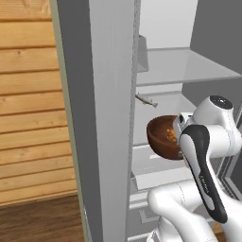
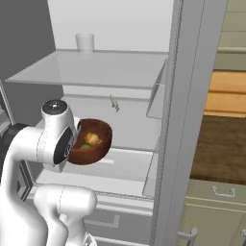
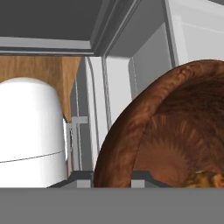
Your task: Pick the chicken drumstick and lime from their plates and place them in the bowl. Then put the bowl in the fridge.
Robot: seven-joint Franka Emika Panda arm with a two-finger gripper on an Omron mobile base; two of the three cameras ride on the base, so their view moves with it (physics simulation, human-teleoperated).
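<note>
The dark reddish-brown wooden bowl point(image 1: 160, 139) point(image 2: 96, 144) hangs inside the open fridge point(image 1: 111, 118), just above its middle shelf point(image 2: 122, 166). In it lie the golden chicken drumstick point(image 2: 94, 139) point(image 3: 204, 180) and the green lime point(image 2: 85, 146). My gripper point(image 3: 112, 178) is shut on the bowl's near rim point(image 3: 127, 131), one finger on each side of the wall. From both base views my own arm hides the hand. The plates are out of view.
A small grey fish-like item point(image 1: 146, 100) point(image 2: 114, 103) lies further back on a shelf. A pale cup point(image 2: 85, 42) stands on the glass shelf point(image 2: 96, 67) above. The fridge door point(image 2: 187, 120) stands close by, with green cabinets point(image 2: 216, 211) beyond and a wooden wall point(image 1: 28, 94).
</note>
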